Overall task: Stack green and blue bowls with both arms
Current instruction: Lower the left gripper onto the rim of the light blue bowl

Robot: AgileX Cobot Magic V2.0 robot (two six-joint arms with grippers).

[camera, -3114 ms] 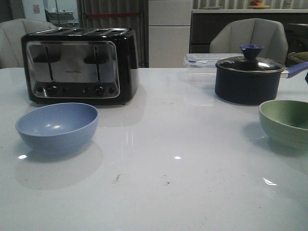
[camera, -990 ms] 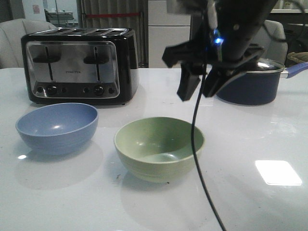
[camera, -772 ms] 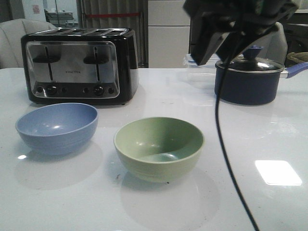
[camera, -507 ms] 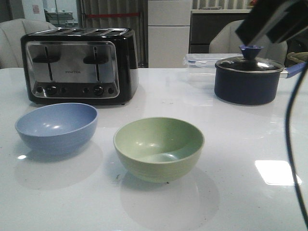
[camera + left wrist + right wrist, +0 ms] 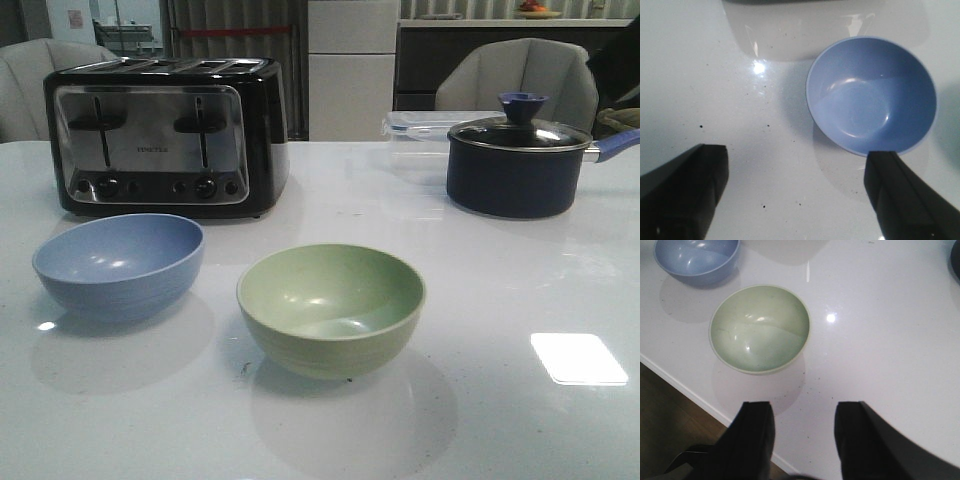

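The pale green bowl [image 5: 331, 308] stands upright at the table's middle front; it also shows in the right wrist view [image 5: 759, 328]. The periwinkle blue bowl [image 5: 119, 264] stands upright to its left, apart from it, and shows in the left wrist view [image 5: 871, 95] and the right wrist view [image 5: 696, 260]. My left gripper [image 5: 796, 165] is open and empty above the bare table, one finger [image 5: 902, 195] near the blue bowl's rim. My right gripper [image 5: 802, 412] is open and empty, high above the table, clear of the green bowl. Neither gripper shows in the front view.
A black and chrome toaster [image 5: 165, 136] stands behind the blue bowl. A dark navy lidded saucepan [image 5: 515, 160] stands at the back right, a clear plastic box [image 5: 420, 128] behind it. The table's front edge [image 5: 700, 401] shows in the right wrist view, floor beyond it.
The green bowl was moved from the far right to the table's middle front. My right arm let it go, rose and drew off to the upper right, out of the front view.
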